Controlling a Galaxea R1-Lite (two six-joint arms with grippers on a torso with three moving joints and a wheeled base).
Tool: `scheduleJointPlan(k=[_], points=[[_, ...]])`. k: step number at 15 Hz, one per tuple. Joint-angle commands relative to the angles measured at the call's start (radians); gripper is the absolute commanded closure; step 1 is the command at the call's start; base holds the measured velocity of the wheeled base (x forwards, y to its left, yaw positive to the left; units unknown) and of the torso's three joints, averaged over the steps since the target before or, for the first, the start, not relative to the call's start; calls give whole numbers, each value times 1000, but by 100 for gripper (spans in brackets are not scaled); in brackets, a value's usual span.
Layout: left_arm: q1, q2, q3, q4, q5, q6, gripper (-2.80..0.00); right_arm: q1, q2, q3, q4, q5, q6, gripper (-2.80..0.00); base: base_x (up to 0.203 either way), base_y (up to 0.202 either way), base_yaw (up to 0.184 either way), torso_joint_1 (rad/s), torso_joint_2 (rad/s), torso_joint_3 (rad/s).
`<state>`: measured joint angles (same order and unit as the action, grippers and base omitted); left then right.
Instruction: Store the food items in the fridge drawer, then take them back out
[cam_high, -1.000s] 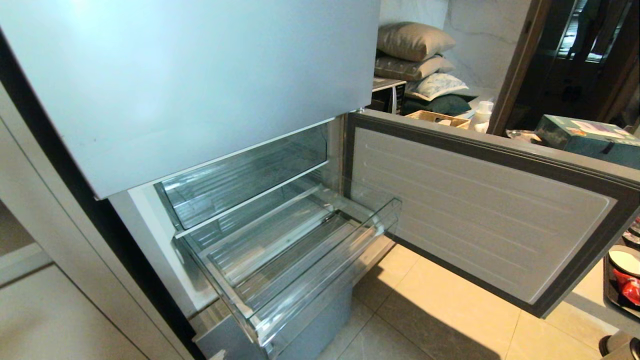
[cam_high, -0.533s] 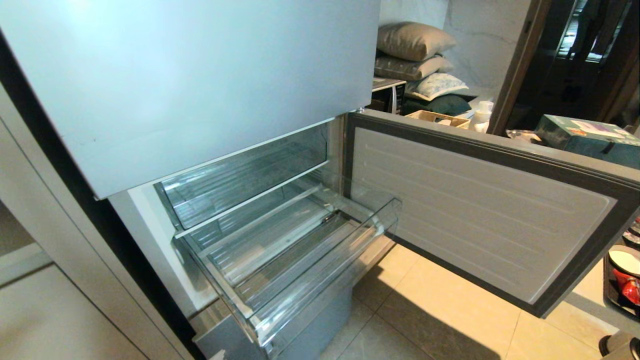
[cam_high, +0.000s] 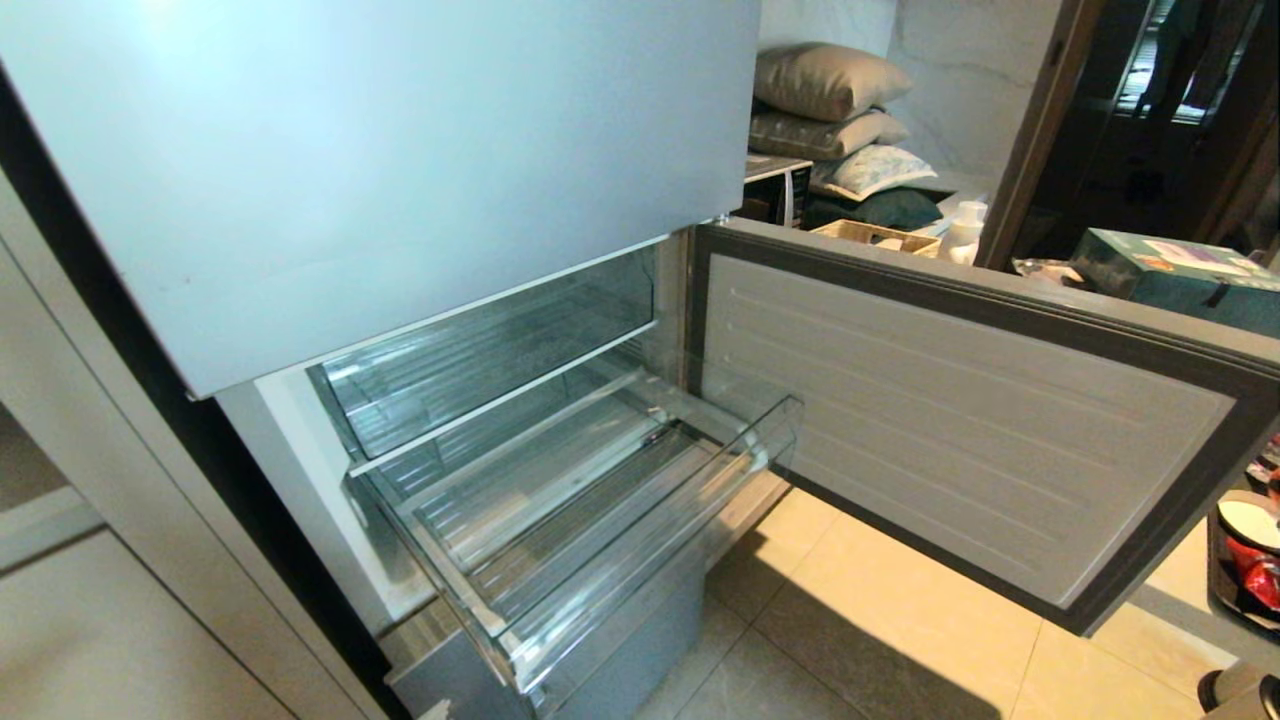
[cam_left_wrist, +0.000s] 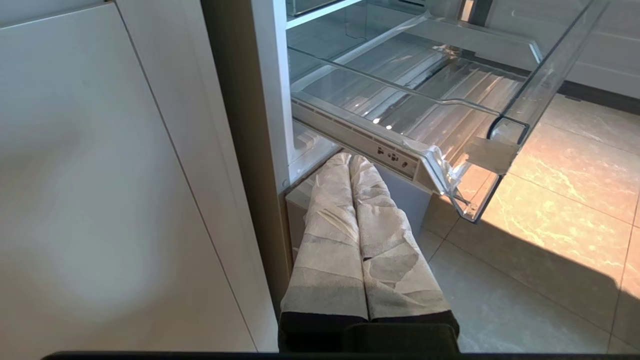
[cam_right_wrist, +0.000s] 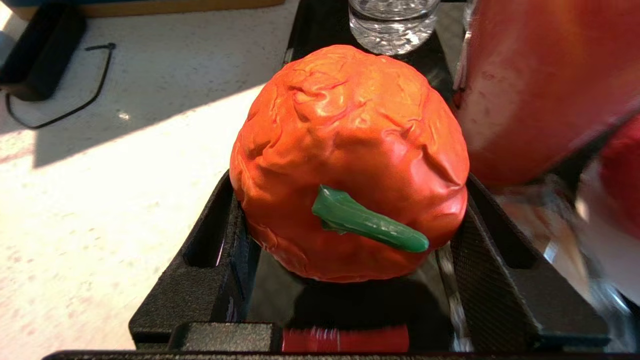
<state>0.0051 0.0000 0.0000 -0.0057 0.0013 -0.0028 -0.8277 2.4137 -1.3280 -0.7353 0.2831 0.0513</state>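
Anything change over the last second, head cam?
Nothing visibly changed: fridge drawer stays out and empty, lower door open, no arm in head view. Right gripper, in its wrist view only, grips the red stemmed piece; left gripper hangs shut below the drawer.

We see a pale speckled tabletop carrying a black tray, a black cable and a clear bottle.
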Motion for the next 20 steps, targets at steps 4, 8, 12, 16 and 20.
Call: scheduleJointPlan(k=[4,8,12,16,20], points=[[-1,2,0,0,0,0,0,27,71,-44,-18,57,2,0,0,0,0,0,0,0],[1,2,0,0,0,0,0,30,103,-85,-18,50,5,0,0,0,0,0,0,0],[-1,2,0,0,0,0,0,28,111,-85,-18,51,1,-280,0,0,0,0,0,0],[0,2,0,0,0,0,0,27,104,-82,-12,51,2,-280,0,0,0,0,0,0],[0,2,0,0,0,0,0,27,37,-32,-9,51,3,-280,0,0,0,0,0,0]])
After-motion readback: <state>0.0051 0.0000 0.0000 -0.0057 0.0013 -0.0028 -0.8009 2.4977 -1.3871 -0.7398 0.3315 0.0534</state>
